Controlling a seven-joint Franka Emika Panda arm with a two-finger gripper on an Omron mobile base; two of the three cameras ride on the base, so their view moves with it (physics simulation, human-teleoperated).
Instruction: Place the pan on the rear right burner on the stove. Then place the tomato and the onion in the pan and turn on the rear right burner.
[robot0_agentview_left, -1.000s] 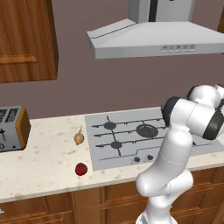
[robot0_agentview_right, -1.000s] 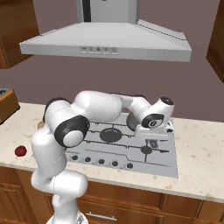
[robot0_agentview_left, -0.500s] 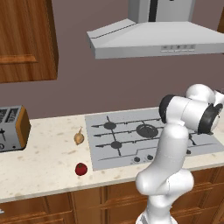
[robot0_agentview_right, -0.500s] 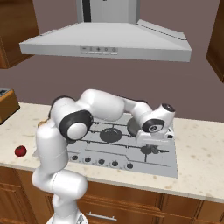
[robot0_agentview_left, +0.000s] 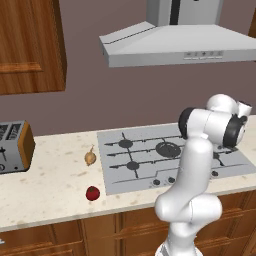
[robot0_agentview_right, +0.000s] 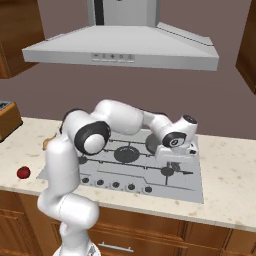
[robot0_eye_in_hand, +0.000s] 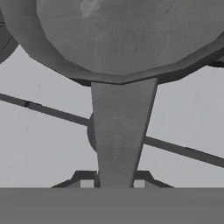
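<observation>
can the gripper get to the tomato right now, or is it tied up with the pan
Probably not yet. The gripper is shut on the pan by its handle, over the stove. The tomato lies in the open on the counter, nothing over it, but the pan must be released first.

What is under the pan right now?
Under the pan, held by its handle in the gripper, lie the stove surface, thin grate bars and part of a burner cap. Anything beneath its bowl is covered.
</observation>
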